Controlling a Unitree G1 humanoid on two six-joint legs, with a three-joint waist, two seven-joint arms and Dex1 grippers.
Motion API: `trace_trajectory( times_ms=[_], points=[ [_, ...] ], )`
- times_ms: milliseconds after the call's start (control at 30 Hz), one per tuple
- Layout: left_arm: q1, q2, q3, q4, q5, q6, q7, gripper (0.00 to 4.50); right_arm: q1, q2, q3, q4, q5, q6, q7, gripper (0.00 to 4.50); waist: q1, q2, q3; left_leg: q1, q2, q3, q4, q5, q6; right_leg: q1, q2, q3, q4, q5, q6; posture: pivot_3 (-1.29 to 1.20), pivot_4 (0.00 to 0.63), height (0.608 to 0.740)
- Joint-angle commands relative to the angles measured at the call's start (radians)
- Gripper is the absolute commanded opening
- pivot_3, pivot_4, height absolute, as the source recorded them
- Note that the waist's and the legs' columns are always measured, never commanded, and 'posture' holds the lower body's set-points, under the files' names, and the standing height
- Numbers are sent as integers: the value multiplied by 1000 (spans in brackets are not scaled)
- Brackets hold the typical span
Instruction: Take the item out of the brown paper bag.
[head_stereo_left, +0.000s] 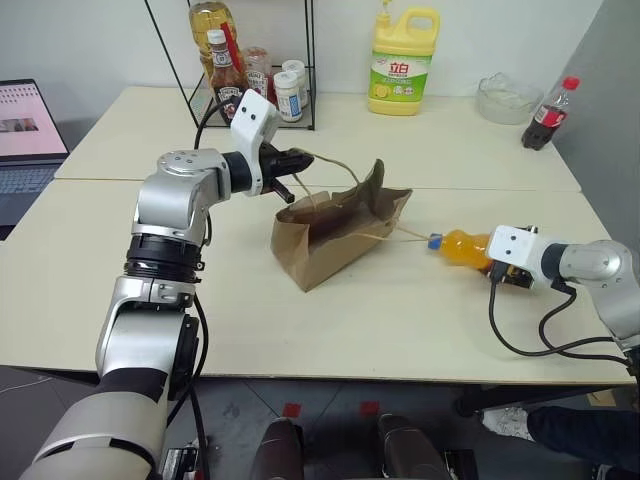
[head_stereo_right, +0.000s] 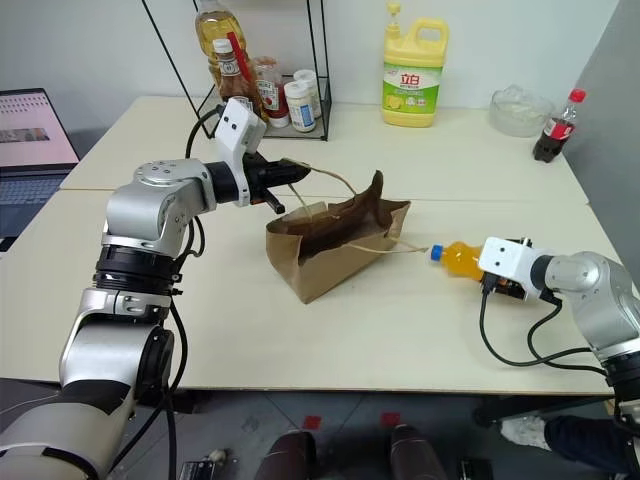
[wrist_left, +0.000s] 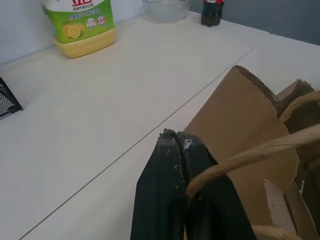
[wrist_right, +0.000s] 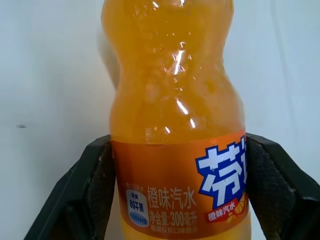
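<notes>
On orange drink bottle label: "橙味汽水", "净含量:300毫升". On yellow detergent jug label: "立白".

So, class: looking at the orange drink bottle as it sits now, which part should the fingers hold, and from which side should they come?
Hold the orange drink bottle around its labelled lower body, coming from the base end. It points cap-first toward the brown paper bag, and the right gripper already holds it this way, one finger on each side of the label.

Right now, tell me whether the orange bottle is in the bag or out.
Out. The orange bottle is clamped in the right gripper over bare table, beside the bag, its blue cap pointing at the bag.
</notes>
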Motion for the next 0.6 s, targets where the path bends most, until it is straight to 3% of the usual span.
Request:
trace_trajectory(
  times_ms=[33, 133, 367, 567, 600],
  points=[
    [-7, 14, 17, -44, -5, -5, -2, 0, -45, -22, 3, 12, -34, -43, 29, 3572, 0, 0, 0, 0, 0, 0, 0, 0, 0, 0, 0, 0, 0, 0, 0, 0, 150, 740],
    [0, 20, 20, -57, -7, 2, 3, 0, -57, -11, 7, 25, -43, -51, 38, 4475, 1, 0, 0, 0, 0, 0, 0, 0, 0, 0, 0, 0, 0, 0, 0, 0, 150, 740],
    [17, 39, 30, -71, -4, 16, 20, 0, -56, -2, -22, -27, -9, -34, 64, 4475, 1, 0, 0, 0, 0, 0, 1, 0, 0, 1, 0, -1, 0, 0, 0, 0, 150, 740],
    [36, 72, 62, -50, -19, 21, 32, 0, -26, 21, -113, -195, 121, 132, 91, 4475, 1, 0, 0, 0, 0, -1, 1, 0, 0, 1, 0, -1, 1, 0, 0, 0, 150, 740],
    [41, 75, 75, -56, -31, 33, 29, 193, -19, 36, -134, -222, 143, 163, 79, 4496, 2, 0, 0, 0, 0, -1, 1, 0, 0, 1, 0, -1, 1, 0, 0, 0, 150, 740]
  ],
)
